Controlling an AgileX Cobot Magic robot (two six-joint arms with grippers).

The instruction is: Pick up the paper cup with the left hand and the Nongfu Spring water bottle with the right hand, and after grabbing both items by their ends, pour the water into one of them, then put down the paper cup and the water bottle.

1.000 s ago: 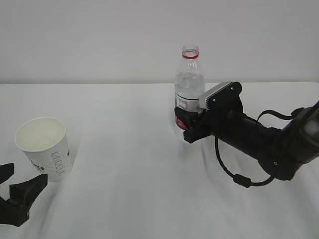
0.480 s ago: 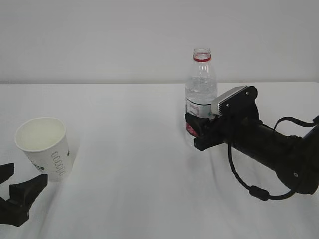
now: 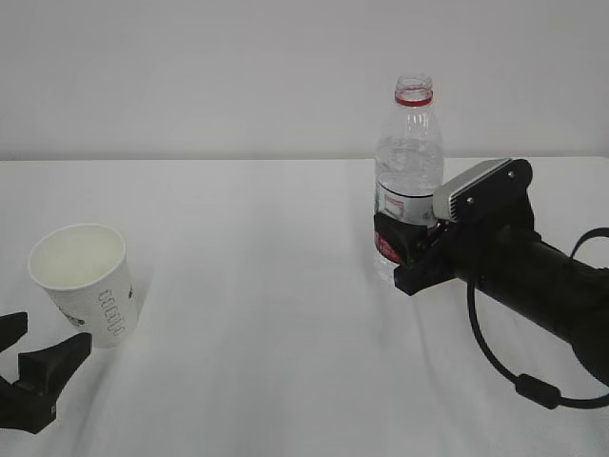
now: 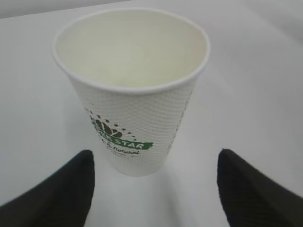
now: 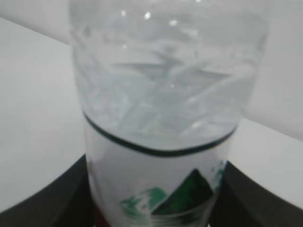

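Clamping right gripper [image 3: 404,249] on thin, squeezable, water-weighted Nongfu Spring water bottle [image 3: 408,162] low at label; left gripper [image 4: 154,187] gaping empty, flimsy paper cup [image 4: 131,90] at twelve o'clock.

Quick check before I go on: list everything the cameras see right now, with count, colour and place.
paper cup: one, white with green logo, upright on the table at far left, nothing gripping it.
water bottle: one, clear with red neck ring and red-and-white label, uncapped, upright right of centre, partly filled.
table: one, white, under everything.
wall: one, pale grey, behind the table.
left gripper: one, black, open, fingers either side of the cup base, apart from it.
right gripper: one, black, shut on the water bottle at its label.
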